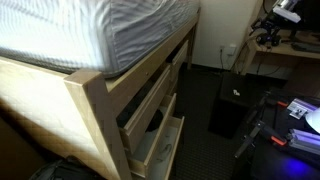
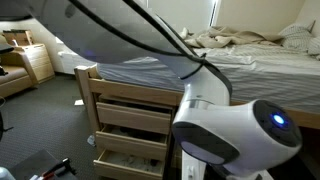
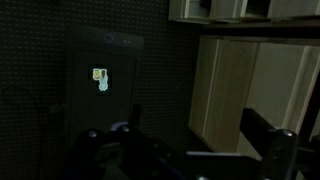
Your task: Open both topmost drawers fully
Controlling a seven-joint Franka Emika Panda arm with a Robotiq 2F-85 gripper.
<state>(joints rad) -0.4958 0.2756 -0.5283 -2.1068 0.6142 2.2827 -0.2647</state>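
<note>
The pale wood drawer unit sits under the bed in both exterior views. Its topmost drawer [image 1: 150, 100] [image 2: 135, 97] lies just below the mattress and is shut. The lowest drawer [image 1: 162, 148] [image 2: 128, 160] is pulled out. In the wrist view my gripper [image 3: 200, 138] is open, its dark fingers [image 3: 266, 140] wide apart low in the picture. An upright pale wood panel [image 3: 225, 90] of the unit stands beyond the gap, with nothing held. The gripper itself is out of sight in the second exterior view.
A black box [image 1: 230, 108] [image 3: 105, 85] with a small yellow sticker stands on the dark carpet beside the drawers. A desk [image 1: 290, 50] with gear is at the back. My white arm [image 2: 150, 40] fills the foreground.
</note>
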